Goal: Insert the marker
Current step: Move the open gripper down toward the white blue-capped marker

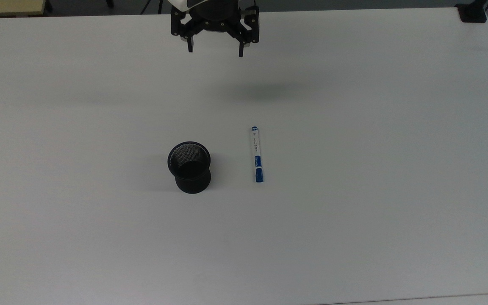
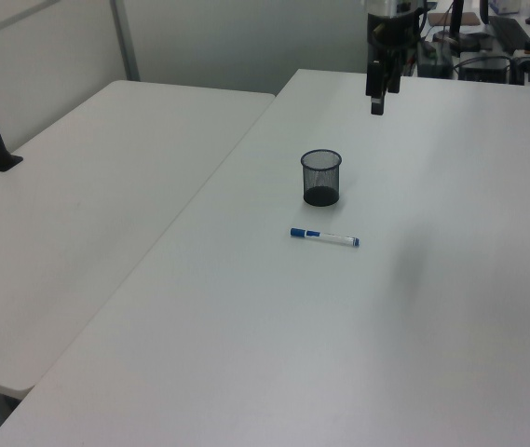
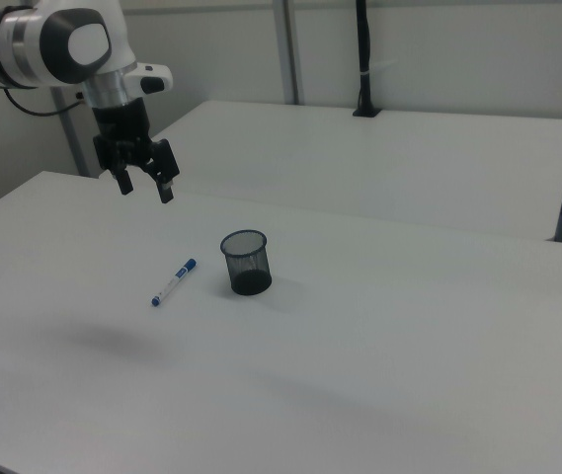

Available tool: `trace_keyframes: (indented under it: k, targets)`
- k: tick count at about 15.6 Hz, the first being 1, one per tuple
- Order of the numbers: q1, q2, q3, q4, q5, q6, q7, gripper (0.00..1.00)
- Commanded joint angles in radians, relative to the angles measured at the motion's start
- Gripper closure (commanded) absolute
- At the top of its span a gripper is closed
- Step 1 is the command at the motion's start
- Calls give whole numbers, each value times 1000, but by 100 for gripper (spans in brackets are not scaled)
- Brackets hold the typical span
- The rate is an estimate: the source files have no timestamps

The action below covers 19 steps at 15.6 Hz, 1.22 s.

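The marker, white-barrelled with a blue cap and blue end tip, lies flat on the white table. To the top view's left of it stands the black mesh cup, upright and empty. My gripper hangs open in the air well above the table, far from both, near the table's far edge in the top view. Nothing is between its fingers.
The white table spreads wide around the cup and marker. A second white table adjoins it at the left view's left. A black post base sits at the top view's upper right corner.
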Motion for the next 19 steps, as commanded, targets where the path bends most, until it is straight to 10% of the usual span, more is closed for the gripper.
trace_keyframes:
  k: [1, 19]
  targets:
    - [20, 42, 0, -3, -13, 56, -19, 0]
    - [125, 330, 0, 1, -61, 386, 42, 0]
